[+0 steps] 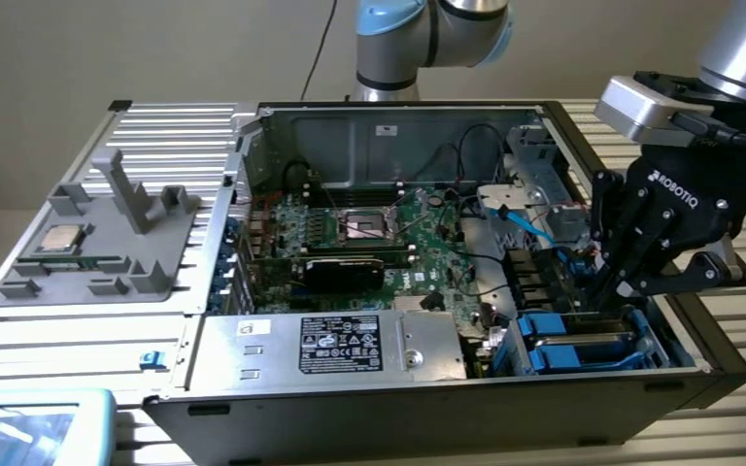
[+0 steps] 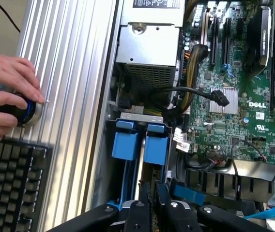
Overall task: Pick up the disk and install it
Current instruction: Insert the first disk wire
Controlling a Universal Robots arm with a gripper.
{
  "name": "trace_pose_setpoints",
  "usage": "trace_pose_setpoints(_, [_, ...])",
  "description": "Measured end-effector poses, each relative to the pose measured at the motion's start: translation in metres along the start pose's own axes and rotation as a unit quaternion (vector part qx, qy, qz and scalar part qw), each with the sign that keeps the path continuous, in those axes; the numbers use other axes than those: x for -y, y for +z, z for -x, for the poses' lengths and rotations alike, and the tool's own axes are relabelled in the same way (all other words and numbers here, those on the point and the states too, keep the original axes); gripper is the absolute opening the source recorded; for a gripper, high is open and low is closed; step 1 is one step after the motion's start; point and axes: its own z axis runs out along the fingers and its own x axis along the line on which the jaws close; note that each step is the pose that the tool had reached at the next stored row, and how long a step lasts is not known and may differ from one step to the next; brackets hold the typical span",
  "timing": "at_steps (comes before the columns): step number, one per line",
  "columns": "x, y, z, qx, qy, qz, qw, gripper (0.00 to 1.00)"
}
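Note:
The disk (image 1: 578, 342) stands on edge in the drive bay at the front corner of the open computer case (image 1: 684, 374), on the exterior view's right. Its blue bracket (image 2: 155, 147) shows from above in the wrist view, with the thin metal edge running between the two blue tabs. My gripper (image 1: 602, 296) reaches down into that bay from above. Its black fingers (image 2: 138, 212) are drawn close together at the bay's back end, and the gripper (image 2: 152, 202) looks shut on nothing. The disk's lower part is hidden inside the bay.
A silver power supply (image 1: 347, 345) with a black label sits beside the bay. The motherboard (image 1: 373, 233) and loose cables (image 2: 186, 92) lie behind it. A CPU chip (image 1: 62, 238) rests on a grey fixture (image 1: 127, 272). A person's hands (image 2: 7, 96) hold a knob above a keyboard (image 2: 11, 183).

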Motion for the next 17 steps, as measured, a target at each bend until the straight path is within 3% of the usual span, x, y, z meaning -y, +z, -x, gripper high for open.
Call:
trace_pose_setpoints(3, [0.0017,0.0000,0.0003,0.0000,0.001,0.0034,1.0000,0.16])
trace_pose_setpoints(6, [0.0018,0.0000,0.0003,0.0000,0.001,0.0035,1.0000,0.16])
trace_pose_setpoints(13, [0.0036,0.0001,0.0049,-0.0077,0.004,0.0051,0.9999,0.16])
trace_pose_setpoints(17, [0.0045,0.0004,0.0063,-0.0079,0.008,0.0066,0.9999,0.16])
